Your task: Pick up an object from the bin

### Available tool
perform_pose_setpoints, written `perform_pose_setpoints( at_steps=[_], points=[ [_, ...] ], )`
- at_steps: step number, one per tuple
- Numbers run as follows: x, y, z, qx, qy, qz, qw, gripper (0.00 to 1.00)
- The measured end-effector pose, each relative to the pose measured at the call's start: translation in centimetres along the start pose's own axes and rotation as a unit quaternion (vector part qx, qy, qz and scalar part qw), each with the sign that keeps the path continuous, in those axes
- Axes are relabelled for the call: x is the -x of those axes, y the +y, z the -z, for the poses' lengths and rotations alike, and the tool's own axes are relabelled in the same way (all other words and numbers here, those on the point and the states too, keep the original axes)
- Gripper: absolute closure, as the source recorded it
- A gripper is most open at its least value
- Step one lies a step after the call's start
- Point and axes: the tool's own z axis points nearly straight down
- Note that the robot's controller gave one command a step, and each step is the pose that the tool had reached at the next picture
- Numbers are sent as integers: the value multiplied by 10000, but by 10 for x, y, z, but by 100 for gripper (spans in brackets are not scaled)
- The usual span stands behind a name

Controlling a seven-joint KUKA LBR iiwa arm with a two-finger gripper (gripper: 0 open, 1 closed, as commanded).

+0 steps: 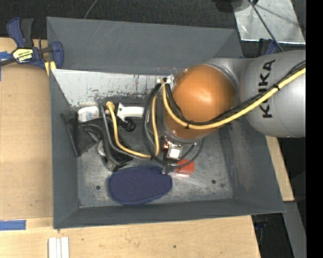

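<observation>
My gripper [170, 153] is low in the middle of the bin, mostly hidden under the arm's orange dome. Just below it lies a dark blue oval pad [139, 186], flat on the bin floor near the front wall. A small orange-red block [184, 168] lies right beside the gripper's lower right, partly hidden by it. The gripper's tip is at the pad's upper right edge, between pad and block. I cannot make out whether anything is held.
A white plastic piece [131, 112] and a small white cylinder [88, 113] lie by the back wall. A black flat thing [78, 137] leans in the left corner. Yellow and black cables loop from the arm over the bin's centre left.
</observation>
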Motion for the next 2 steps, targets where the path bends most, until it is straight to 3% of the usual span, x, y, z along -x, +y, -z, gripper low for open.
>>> perform_pose_setpoints(
  at_steps=[1,2],
  points=[
    [-1,0,1,-1,8,-10,10000,0],
    [24,-39,-53,83,42,286,9995,0]
  ],
)
